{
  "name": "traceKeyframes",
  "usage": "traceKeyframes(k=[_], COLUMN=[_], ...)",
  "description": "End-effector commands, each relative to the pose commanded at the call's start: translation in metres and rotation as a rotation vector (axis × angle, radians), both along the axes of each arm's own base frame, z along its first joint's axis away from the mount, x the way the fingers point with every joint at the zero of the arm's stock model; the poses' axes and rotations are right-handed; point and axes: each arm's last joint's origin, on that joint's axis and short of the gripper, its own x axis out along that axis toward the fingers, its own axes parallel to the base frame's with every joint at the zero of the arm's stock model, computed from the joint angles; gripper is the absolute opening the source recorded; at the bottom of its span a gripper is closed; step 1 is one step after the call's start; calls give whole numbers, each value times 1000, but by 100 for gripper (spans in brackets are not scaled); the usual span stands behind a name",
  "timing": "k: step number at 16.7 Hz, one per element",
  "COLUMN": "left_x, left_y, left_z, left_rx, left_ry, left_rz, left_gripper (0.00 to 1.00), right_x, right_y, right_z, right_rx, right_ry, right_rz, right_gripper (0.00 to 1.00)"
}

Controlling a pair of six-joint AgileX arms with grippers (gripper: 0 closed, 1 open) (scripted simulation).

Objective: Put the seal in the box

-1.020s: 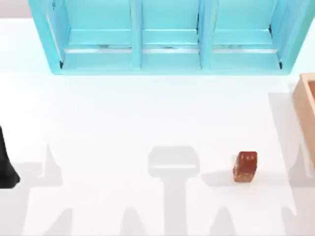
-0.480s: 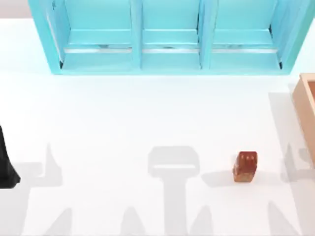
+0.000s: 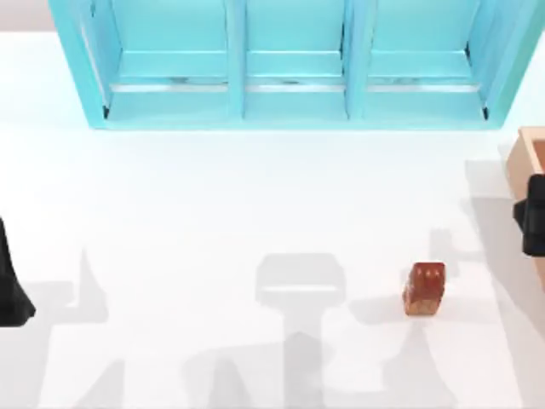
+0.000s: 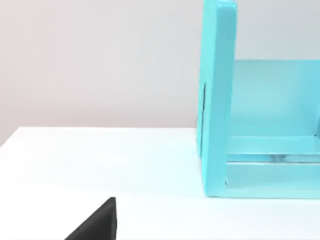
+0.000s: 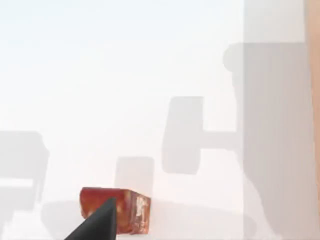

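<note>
From above, my right arm (image 3: pixel 534 226) has come into sight at the right edge as a dark block lying over the light tan wooden box (image 3: pixel 521 162), where half a second ago that edge showed the box wall alone; the grey shadows on the white surface (image 3: pixel 213 204) have also shifted, with a new one reaching toward the seal from the right. The small glossy reddish-brown seal with orange speckles (image 3: pixel 424 288) has not moved: it lies on the surface right of centre, near the front, well apart from the box and not in it. My left arm (image 3: pixel 12 285) sits parked at the left edge exactly as before. Counting from this view: one seal, one box partly in sight with a reddish-brown inside, one big turquoise shelf unit (image 3: pixel 289 64) with three open bays along the back, and two arms. From the left wrist, one side panel of the shelf unit (image 4: pixel 217 100) stands on the surface, with a black fingertip (image 4: pixel 97 225) of the left tool near it; I cannot tell how wide that tool stands. From the right wrist, the one seal (image 5: pixel 120 210) lies on the surface with a black fingertip (image 5: pixel 100 225) of the right tool across it; I cannot tell that tool's spread either.
</note>
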Motion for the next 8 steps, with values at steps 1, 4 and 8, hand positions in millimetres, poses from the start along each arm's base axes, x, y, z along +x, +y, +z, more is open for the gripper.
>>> traceKeyframes(k=[1,4,8], left_x=[0,0,0], left_y=[0,0,0], left_z=[0,0,0], left_rx=[0,0,0], left_ry=[0,0,0], left_rz=[0,0,0], left_gripper=[100,100,100], right_x=[11,44,79], right_y=[9,39,81], right_z=[3,4,-10], right_rx=[-6,-42,-116], right_ry=[76,291,525], right_rz=[5,14,10], right_gripper=[100,100,100])
